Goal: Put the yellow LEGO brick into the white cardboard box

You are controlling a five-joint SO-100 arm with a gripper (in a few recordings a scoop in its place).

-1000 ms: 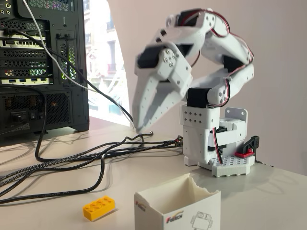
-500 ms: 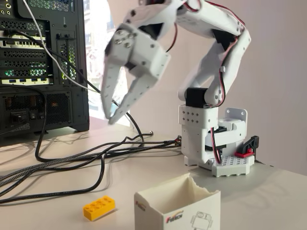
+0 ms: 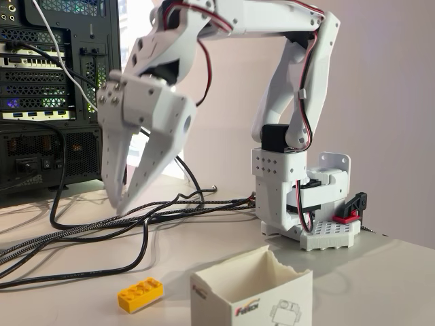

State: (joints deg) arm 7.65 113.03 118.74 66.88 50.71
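Fixed view. PC tower [image 3: 54,95] at left, cables [image 3: 102,231] trailing across table [image 3: 380,272]. Gripper [image 3: 121,201] hangs above cables, fingers closed, empty. Brick [image 3: 140,295] lies on table below, just left of box [image 3: 253,292]. Arm base [image 3: 306,197] at right.

one yellow LEGO brick [image 3: 140,295], one white cardboard box [image 3: 253,293]

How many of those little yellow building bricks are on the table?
1. The yellow LEGO brick lies on the table, left of the white cardboard box. The box's inside is partly hidden.
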